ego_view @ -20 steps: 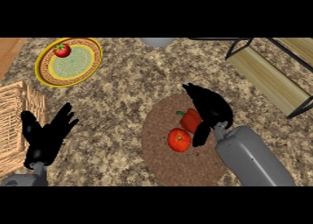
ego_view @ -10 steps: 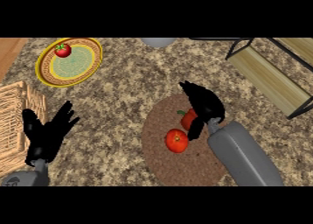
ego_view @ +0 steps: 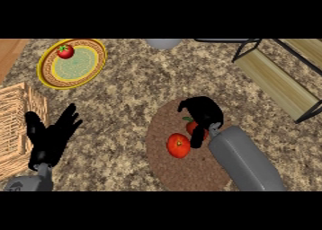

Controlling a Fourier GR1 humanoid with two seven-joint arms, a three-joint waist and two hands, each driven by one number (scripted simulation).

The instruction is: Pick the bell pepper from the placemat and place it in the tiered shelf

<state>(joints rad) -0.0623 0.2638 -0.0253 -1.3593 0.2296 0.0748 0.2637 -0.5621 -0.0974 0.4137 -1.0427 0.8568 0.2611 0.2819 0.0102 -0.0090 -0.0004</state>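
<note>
Right robot hand (ego_view: 205, 114) curled over stem end of bell pepper (ego_view: 178, 145), which lies on placemat (ego_view: 165, 170), red body showing just below-left of fingers. Close across narrow width, lift straight up before swinging to tiered shelf (ego_view: 276, 76) up-right of hand. Pepper seemingly on side: long axis slanted, stem toward palm. Left robot hand (ego_view: 51, 139) open, idle.

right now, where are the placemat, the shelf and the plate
placemat (ego_view: 183, 173), head view, bare lower part of the mat
shelf (ego_view: 278, 83), head view, middle of the near wooden board
plate (ego_view: 76, 68), head view, bare green middle
</note>
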